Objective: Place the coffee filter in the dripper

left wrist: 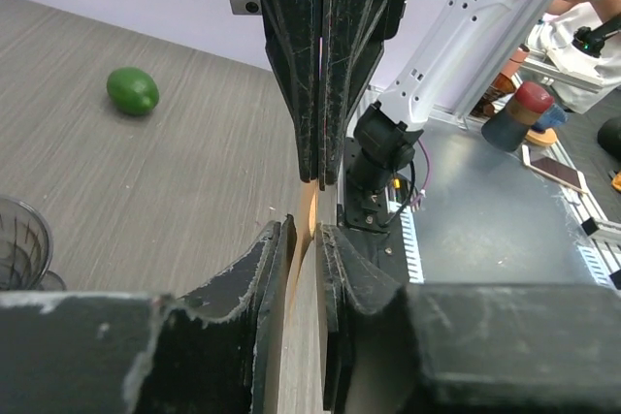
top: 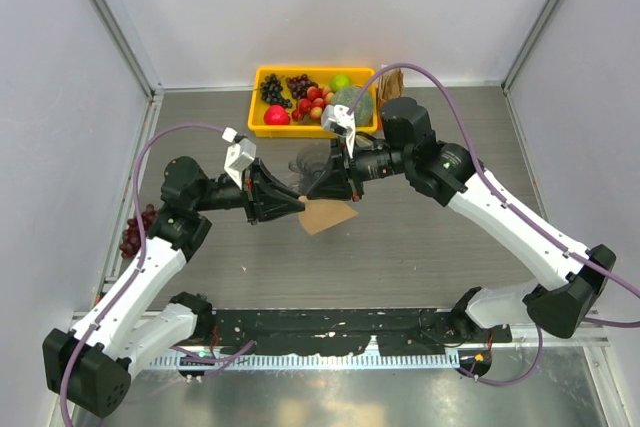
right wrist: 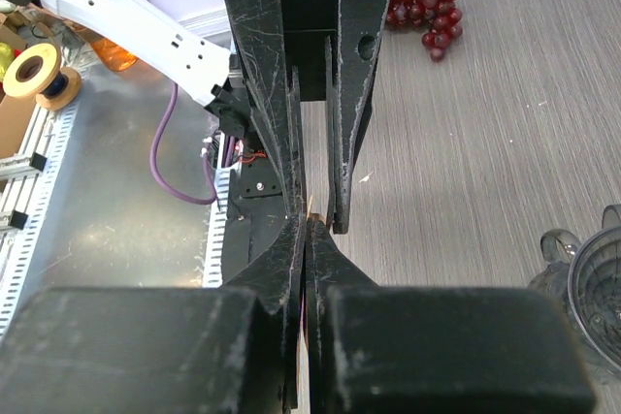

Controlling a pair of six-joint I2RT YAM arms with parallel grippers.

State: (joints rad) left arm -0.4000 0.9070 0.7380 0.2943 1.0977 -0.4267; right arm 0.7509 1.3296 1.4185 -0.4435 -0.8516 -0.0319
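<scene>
Mid-surface, left fingers close on the coffee filter that right fingers pinch, probably to spread its cone open; dripper stands just behind

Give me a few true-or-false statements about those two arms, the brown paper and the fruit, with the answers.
1. The left gripper is closing on the coffee filter that the right gripper pinches. True.
2. The filter already sits in the dripper. False: it is held by the right gripper, outside the dripper.
3. Dark red grapes lie on the table by the left arm. True.
4. The yellow tray is empty. False: it holds fruit.
</scene>
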